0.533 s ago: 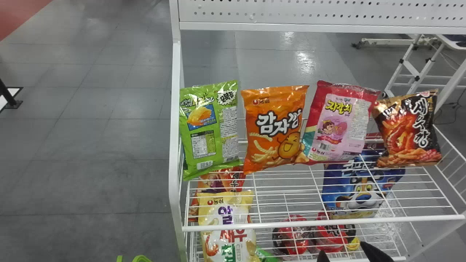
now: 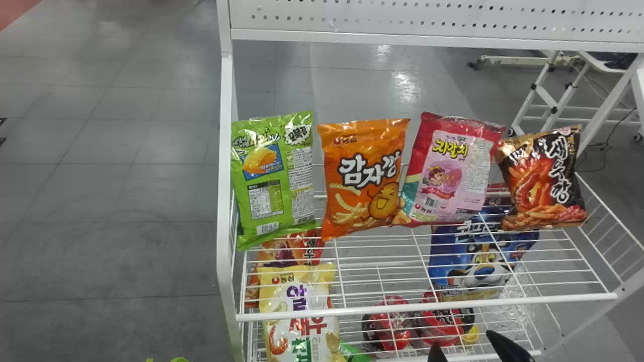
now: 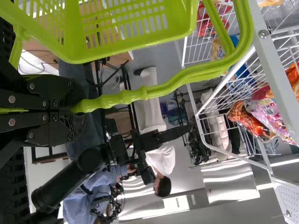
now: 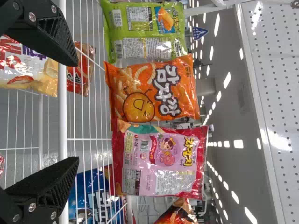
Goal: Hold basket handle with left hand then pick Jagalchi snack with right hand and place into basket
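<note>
The white wire rack (image 2: 427,305) sets our path: its front rail lies between us and the row of snacks, so the reach should go over the rail without brushing it. The green basket (image 3: 72,39) hangs by its handle (image 3: 163,88), and our left gripper (image 3: 77,106) has that handle pinched between its fingers; a steady left arm will serve us best during the pick.

Our target, the Jagalchi snack (image 4: 159,161), stands on the shelf between the orange bag (image 4: 154,91) and the black bag (image 2: 543,178). Its lower corner seems to touch the orange bag, though we can't quite make out which overlaps which.

Our right gripper (image 4: 77,111) is short of the row, fingers spread wide and nothing between them. We judge it to be aimed near the seam between the orange and pink packs, so a small shift to our right should centre it before we go in. We want one finger on each side of the pink pack (the orange neighbour would happily come along otherwise), then a gentle, firm squeeze, as a puffy bag likely gives and slips. A straight lift should free it before we swing left towards the basket.
</note>
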